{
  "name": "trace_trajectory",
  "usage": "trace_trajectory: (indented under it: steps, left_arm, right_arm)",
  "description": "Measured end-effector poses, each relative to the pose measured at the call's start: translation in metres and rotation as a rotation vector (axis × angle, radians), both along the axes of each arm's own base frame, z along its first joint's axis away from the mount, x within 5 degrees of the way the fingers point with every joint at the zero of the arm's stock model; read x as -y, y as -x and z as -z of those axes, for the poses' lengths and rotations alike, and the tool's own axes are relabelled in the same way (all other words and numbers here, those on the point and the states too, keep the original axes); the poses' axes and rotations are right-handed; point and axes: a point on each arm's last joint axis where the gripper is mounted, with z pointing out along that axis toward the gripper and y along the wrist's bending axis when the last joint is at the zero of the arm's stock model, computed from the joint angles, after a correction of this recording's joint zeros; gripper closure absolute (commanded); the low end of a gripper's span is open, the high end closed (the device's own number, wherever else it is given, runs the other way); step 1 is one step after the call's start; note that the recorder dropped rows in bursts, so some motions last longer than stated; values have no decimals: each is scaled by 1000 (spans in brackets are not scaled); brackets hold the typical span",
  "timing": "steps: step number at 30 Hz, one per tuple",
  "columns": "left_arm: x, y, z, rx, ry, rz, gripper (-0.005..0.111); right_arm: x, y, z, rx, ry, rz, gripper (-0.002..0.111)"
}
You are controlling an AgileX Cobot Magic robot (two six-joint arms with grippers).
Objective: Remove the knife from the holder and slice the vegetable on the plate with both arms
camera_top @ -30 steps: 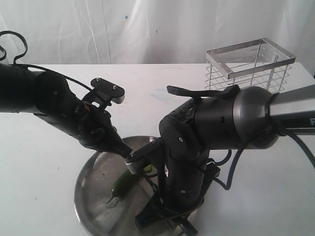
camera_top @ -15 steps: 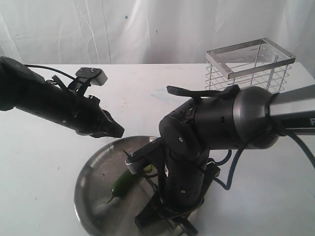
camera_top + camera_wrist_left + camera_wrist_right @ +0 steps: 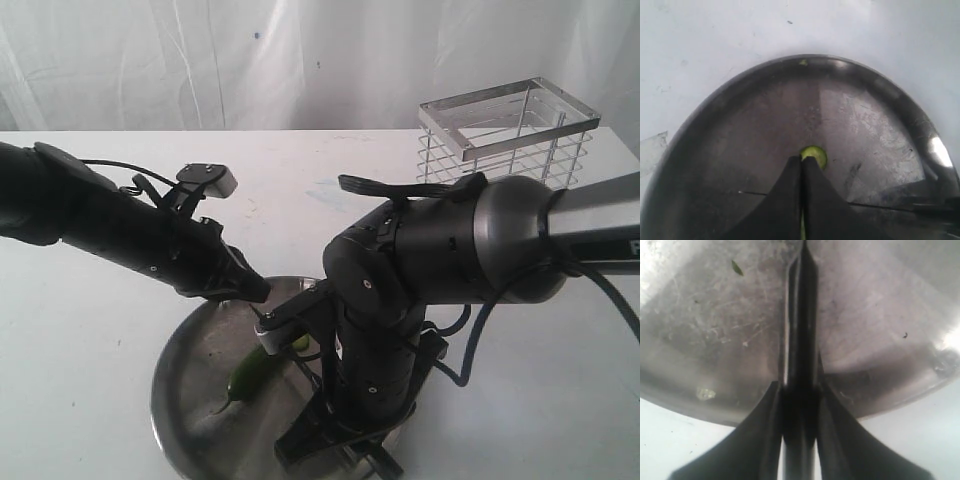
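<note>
Your left gripper, jaws pressed together and empty, has swung back down to the plate rim; your right gripper clamps the knife, so resteady the chilli.

Both arms are bulky and black, the left arm matte. The right arm has a glossy grey shell, small screws and looping black cables.
</note>
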Motion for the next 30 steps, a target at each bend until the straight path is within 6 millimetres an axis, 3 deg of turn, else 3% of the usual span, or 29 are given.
trace_trajectory:
  steps: [30]
  left_arm:
    - [10, -7, 48, -115, 16, -5, 107]
  right_arm:
    - [1, 0, 0, -2, 6, 5, 108]
